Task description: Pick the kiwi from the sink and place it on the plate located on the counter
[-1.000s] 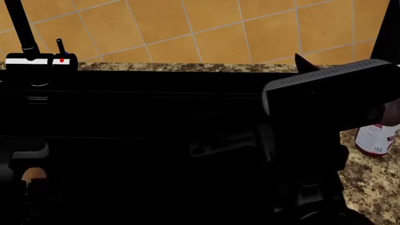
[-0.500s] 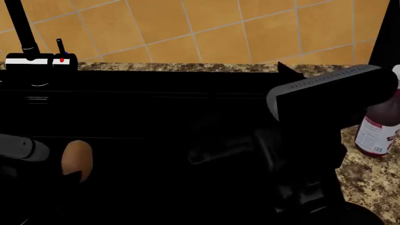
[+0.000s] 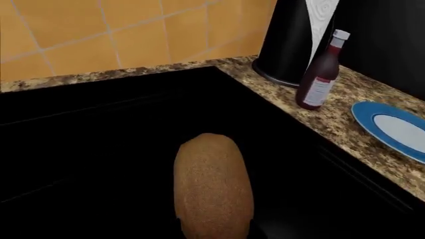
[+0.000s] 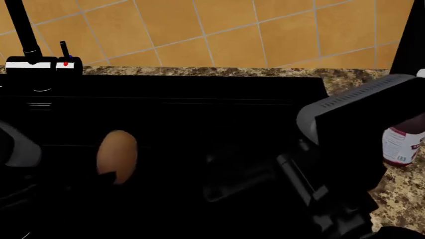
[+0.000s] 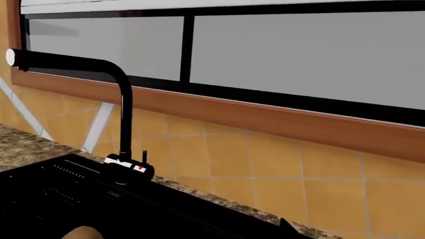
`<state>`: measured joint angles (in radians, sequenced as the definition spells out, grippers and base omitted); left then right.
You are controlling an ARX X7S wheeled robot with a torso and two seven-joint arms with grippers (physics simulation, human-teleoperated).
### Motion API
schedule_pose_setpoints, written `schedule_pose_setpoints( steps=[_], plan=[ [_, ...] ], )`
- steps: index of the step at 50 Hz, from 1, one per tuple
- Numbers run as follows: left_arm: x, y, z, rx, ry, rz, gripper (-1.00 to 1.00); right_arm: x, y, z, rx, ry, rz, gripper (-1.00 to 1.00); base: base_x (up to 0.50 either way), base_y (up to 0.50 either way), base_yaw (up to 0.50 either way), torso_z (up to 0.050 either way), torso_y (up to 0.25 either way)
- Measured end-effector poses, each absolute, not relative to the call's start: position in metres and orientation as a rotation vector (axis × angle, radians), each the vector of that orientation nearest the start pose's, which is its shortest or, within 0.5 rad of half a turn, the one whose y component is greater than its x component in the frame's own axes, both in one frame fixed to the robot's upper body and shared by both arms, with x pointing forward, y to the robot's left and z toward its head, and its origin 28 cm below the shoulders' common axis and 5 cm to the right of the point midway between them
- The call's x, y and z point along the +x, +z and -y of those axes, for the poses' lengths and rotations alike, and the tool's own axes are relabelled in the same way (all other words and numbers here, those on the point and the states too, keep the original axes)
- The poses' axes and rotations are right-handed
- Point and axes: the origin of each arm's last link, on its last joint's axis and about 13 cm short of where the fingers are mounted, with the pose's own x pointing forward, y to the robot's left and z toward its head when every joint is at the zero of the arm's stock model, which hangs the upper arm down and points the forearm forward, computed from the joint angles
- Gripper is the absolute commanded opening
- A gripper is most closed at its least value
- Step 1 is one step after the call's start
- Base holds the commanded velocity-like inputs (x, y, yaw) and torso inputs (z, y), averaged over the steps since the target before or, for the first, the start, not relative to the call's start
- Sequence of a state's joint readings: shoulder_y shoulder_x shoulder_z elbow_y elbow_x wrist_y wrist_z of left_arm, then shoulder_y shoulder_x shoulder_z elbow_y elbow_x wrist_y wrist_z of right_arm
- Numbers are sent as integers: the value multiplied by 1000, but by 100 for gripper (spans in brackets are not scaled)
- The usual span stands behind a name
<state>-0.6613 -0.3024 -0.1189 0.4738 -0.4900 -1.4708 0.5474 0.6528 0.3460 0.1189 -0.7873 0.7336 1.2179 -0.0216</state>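
Note:
The brown kiwi (image 4: 117, 155) is held up over the black sink (image 4: 199, 104) at the left. My left gripper (image 4: 111, 178) is shut on its lower end, the dark fingers barely showing against the basin. In the left wrist view the kiwi (image 3: 212, 184) stands between the jaws above the sink (image 3: 99, 124). The blue-rimmed plate (image 3: 391, 127) lies on the speckled counter (image 3: 335, 122), beside the sink and apart from the kiwi. My right arm (image 4: 359, 124) hangs over the sink's right end; its jaws are lost in the dark. The kiwi's top shows in the right wrist view (image 5: 83, 232).
A dark red bottle (image 3: 321, 74) with a white label stands on the counter between the plate and a black holder with a paper towel roll (image 3: 292, 40). The bottle also shows behind my right arm (image 4: 401, 144). The black faucet (image 4: 27, 35) stands at the sink's back left, against the orange tiled wall.
My left gripper has risen and moved right with the kiwi in it. My right arm has shifted right and a little down.

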Motion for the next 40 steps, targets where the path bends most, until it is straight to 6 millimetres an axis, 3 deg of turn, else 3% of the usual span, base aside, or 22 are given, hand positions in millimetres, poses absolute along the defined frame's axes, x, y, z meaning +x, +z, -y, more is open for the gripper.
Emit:
schedule_pose_setpoints(
  steps=[19, 40],
  plan=[
    [256, 223, -255, -85, -849, -265, -100, 215, 242, 138, -14, 597, 175, 100, 0, 0, 0, 0, 0],
    [248, 239, -247, -71, -950, -210, -100, 207, 245, 140, 31, 732, 167, 100, 0, 0, 0, 0, 0]
  ],
)
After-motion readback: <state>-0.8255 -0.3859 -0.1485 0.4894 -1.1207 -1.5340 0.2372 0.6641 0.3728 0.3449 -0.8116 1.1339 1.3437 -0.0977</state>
